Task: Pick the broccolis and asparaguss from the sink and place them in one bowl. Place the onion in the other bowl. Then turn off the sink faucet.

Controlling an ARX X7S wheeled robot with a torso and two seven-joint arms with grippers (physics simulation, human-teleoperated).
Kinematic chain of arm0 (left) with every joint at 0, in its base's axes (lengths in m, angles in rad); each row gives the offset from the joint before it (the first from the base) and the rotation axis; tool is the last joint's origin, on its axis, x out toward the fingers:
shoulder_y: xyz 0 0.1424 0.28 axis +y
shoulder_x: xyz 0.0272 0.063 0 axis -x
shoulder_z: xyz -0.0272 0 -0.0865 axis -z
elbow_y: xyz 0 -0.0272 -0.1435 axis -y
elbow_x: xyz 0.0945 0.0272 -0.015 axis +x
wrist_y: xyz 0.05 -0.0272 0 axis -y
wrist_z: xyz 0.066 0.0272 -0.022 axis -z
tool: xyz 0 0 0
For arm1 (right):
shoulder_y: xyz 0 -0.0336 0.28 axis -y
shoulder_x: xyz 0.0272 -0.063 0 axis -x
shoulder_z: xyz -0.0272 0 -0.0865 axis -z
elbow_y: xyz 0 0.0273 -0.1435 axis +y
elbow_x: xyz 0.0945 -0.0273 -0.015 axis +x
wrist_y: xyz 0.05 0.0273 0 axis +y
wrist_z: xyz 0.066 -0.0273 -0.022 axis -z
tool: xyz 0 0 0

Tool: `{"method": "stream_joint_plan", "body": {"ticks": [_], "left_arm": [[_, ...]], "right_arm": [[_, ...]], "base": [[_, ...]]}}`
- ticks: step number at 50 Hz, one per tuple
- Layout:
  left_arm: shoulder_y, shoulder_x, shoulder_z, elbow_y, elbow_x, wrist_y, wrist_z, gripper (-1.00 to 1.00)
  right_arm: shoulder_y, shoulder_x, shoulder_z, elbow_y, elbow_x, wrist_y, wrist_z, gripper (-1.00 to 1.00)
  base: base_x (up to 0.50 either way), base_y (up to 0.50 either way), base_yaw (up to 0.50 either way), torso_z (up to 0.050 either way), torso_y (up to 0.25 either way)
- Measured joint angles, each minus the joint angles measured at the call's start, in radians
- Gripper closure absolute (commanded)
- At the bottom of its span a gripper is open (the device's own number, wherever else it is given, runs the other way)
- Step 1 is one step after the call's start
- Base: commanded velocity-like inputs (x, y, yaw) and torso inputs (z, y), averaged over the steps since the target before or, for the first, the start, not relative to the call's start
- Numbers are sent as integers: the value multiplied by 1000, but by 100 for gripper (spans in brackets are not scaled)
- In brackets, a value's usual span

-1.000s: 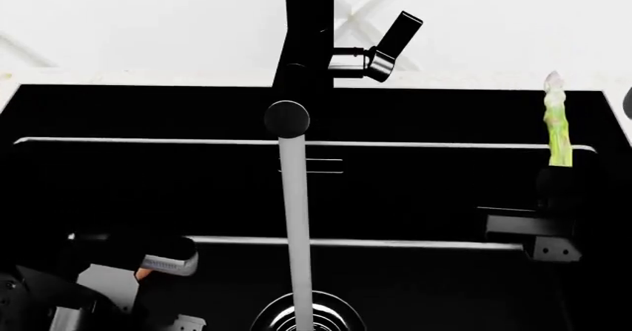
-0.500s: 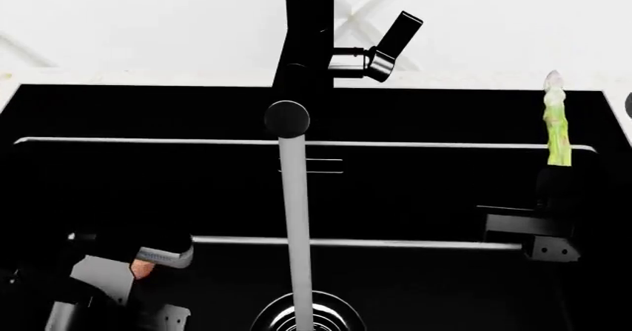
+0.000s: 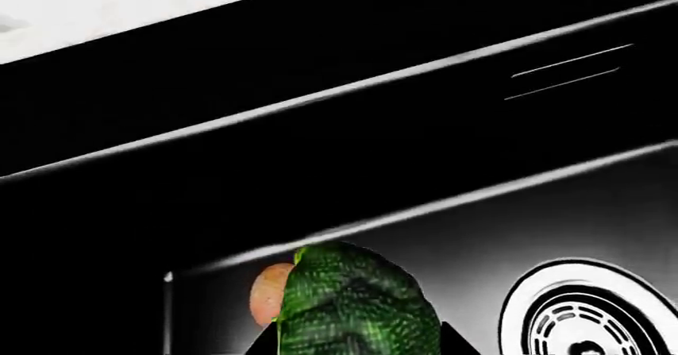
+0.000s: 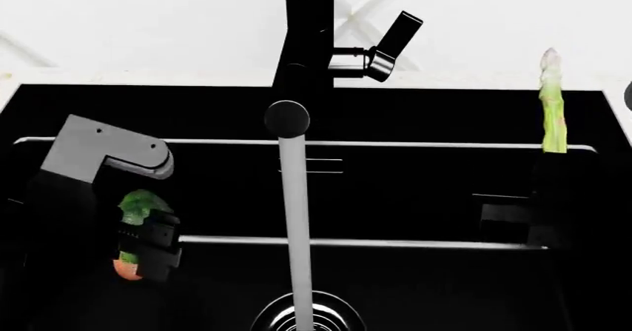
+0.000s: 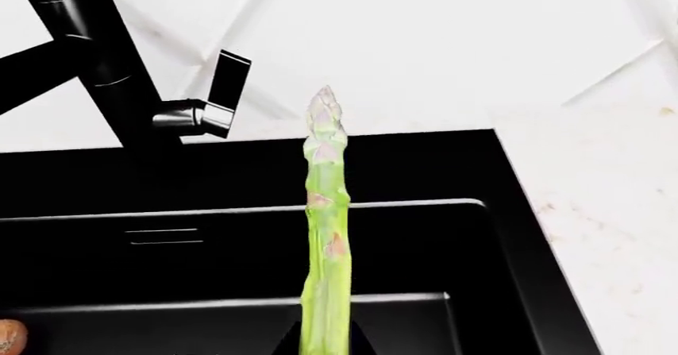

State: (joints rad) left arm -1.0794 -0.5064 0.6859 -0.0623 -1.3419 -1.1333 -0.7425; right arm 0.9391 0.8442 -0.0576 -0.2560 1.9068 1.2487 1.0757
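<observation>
Left tool (image 4: 148,246): closed on a broccoli (image 4: 138,206), knobbly dark-green floret with a scaly texture, held above the sink (image 4: 415,116) at its left side. Seen from the left wrist, the floret fills the space between the jaws. Just behind it shows a smooth, rounded orange-brown patch, the onion (image 3: 271,291) (partly hidden; cannot tell whether it touches the broccoli).

Right tool (image 4: 553,190): gripping an asparagus (image 4: 551,101) by its lower stalk, spear upright, over the sink's right edge. Stalk slender, pale green, with small triangular scales and a tapered purplish tip.

Sink: matte black, rectangular basin with thin bright edge lines; circular ribbed metal drain (image 4: 301,315) at the basin floor. Faucet (image 4: 306,49): black, cylindrical, flat lever angled up to the right. A smooth grey water column (image 4: 296,227) falls straight onto the drain. Counter (image 5: 604,196): white, faintly speckled.
</observation>
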Motion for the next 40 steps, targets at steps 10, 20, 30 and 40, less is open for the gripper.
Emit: {"method": "stream_joint_plan", "body": {"ticks": [10,20,30,40], "left_arm": [[-11,-52,-36,161,-5,52,35,100],[13,-92,-59,246,8,108,76,100],[27,-117,-79,292,-9,132,93,100],[28,-120,-90,303,-16,148,101,100]], "right_arm": [[-18,-4,39,-64,-106,-3,-140,100],[-31,2,58,-106,-129,-7,-203,100],[-44,1,69,-130,-143,-21,-232,100],[-55,12,77,-149,-139,-33,-233,100]], "base": [[0,0,0,0,0],[0,0,0,0,22],[0,0,0,0,250],[1,0,0,0,196]]}}
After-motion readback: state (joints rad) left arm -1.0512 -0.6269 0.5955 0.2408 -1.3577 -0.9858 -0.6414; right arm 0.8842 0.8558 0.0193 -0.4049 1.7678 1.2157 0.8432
